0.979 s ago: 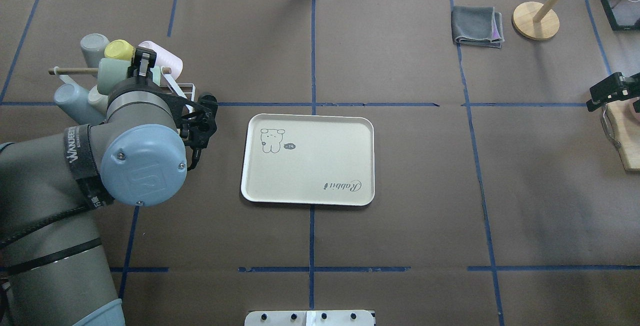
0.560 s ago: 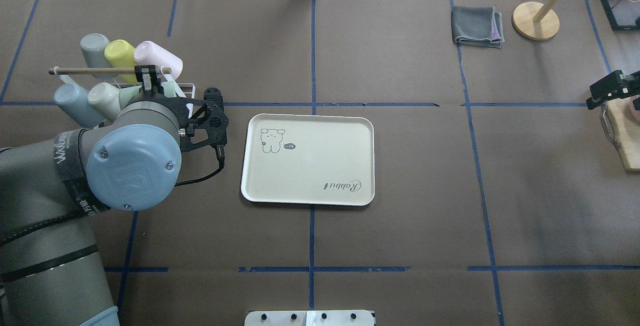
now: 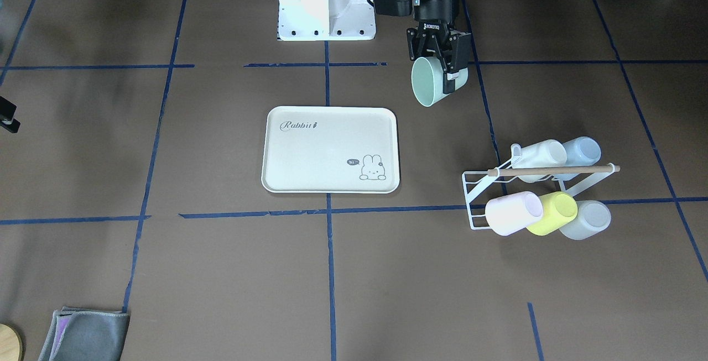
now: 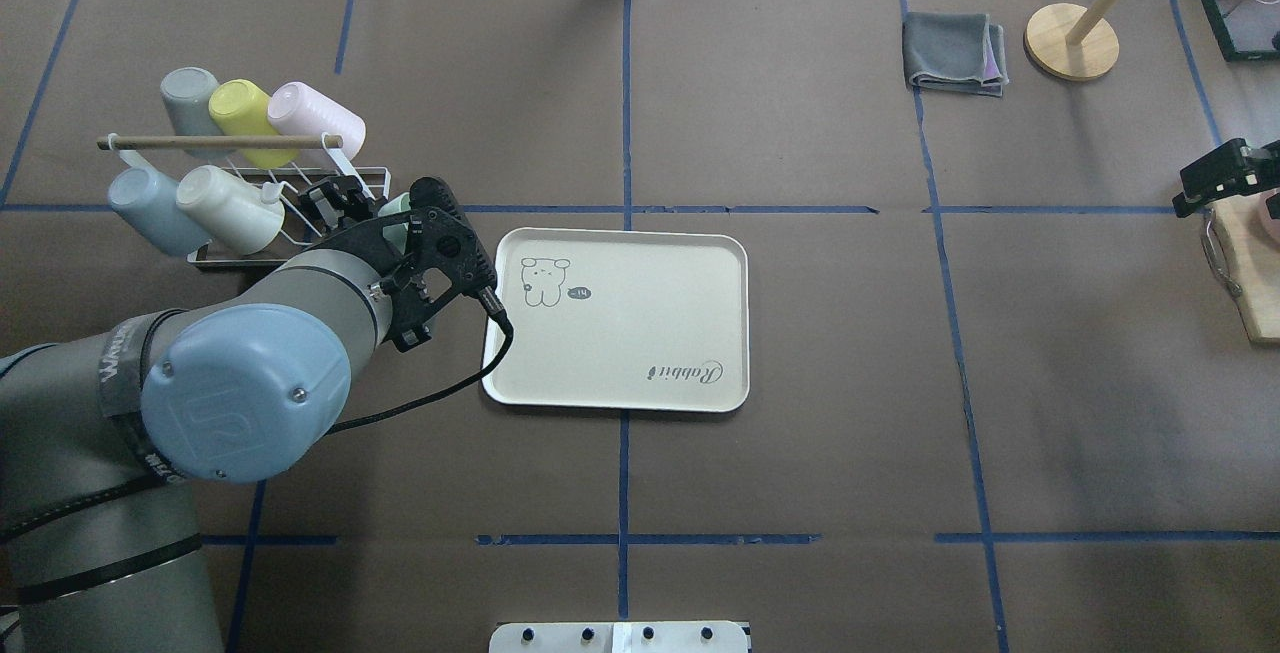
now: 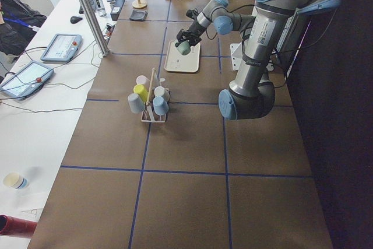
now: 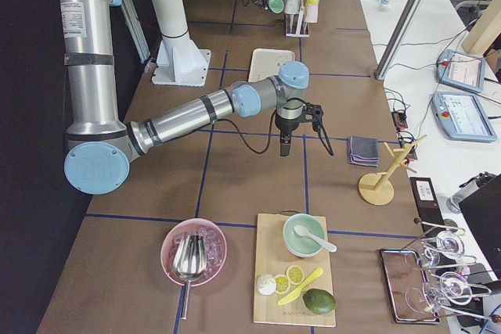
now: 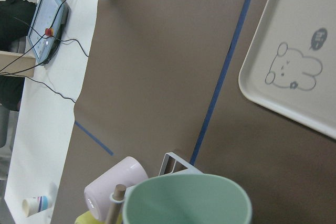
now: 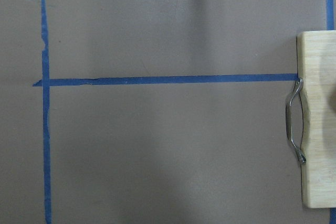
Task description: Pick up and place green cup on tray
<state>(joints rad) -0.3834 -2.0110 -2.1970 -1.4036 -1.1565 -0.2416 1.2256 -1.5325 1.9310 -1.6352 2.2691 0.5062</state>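
The green cup (image 3: pixel 436 83) is tilted on its side, mouth toward the tray, with my left gripper (image 3: pixel 440 68) shut on its wall. It hangs above the table beside the tray's corner nearest the robot, between the tray and the rack. From overhead only a sliver of the cup (image 4: pixel 396 205) shows past the wrist. Its rim (image 7: pixel 186 200) fills the bottom of the left wrist view. The cream tray (image 3: pixel 330 149) (image 4: pixel 620 323) (image 7: pixel 294 51) lies flat with nothing on it. My right gripper (image 4: pixel 1225 178) hovers at the table's far right edge; I cannot tell how its jaws stand.
A white wire rack (image 3: pixel 477 184) (image 4: pixel 372 173) holds pink, yellow-green, grey, blue and cream cups. A grey cloth (image 4: pixel 955 53) and a round wooden stand base (image 4: pixel 1071 41) sit at the back right. A wooden board (image 4: pixel 1255 273) (image 8: pixel 320 119) lies beside the right gripper.
The left arm has drawn the green cup off the rack and carried it right, toward the tray. The right arm has not moved.
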